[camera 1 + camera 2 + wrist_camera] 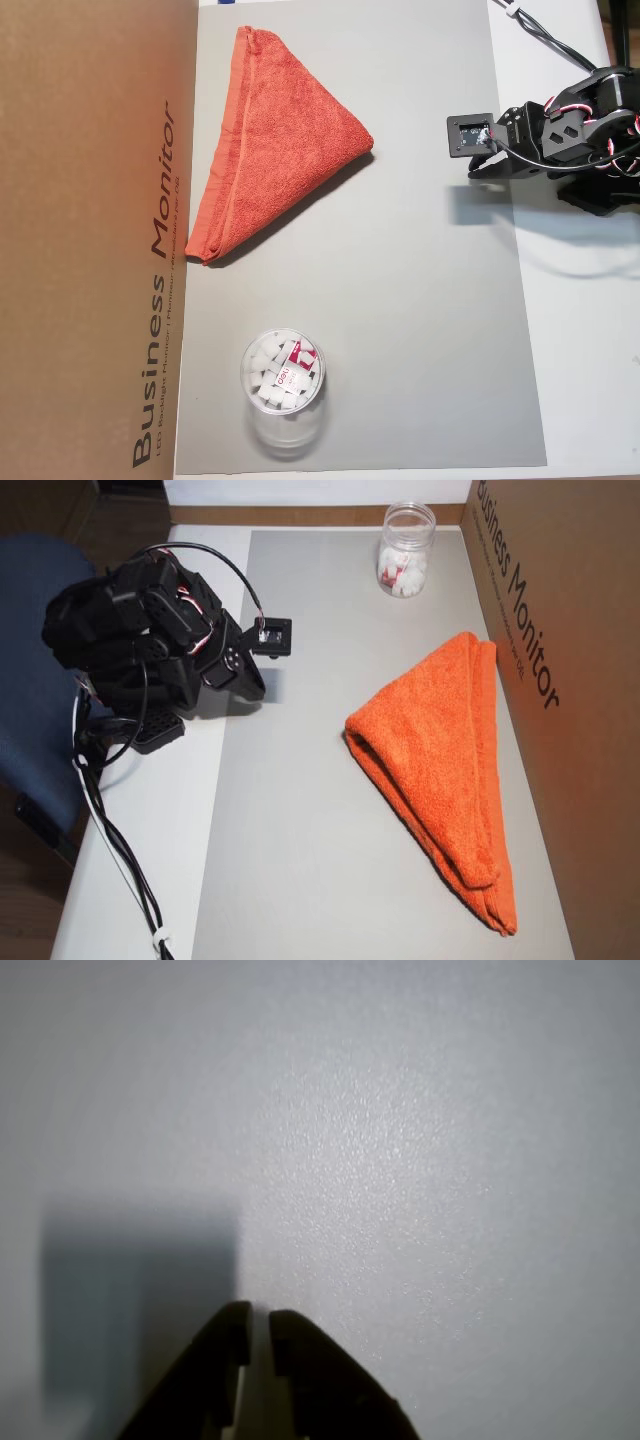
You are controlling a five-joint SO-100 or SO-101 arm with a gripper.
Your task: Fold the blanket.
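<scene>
Where the white table (130, 880) is covered by a grey mat (420, 330), one orange-red blanket (275, 140) lies folded into a triangle, its long hemmed edge just beside a brown cardboard box (90, 240) printed "Business Monitor". One clear plastic jar (283, 385) of small white pieces stands on the mat, well apart from the blanket; its red label is too blurred to read. A blue chair (25, 680) sits beside the table. One black arm is drawn back at the mat's edge, its gripper (258, 1325) empty, fingers nearly together with only a sliver showing between them in the wrist view.
</scene>
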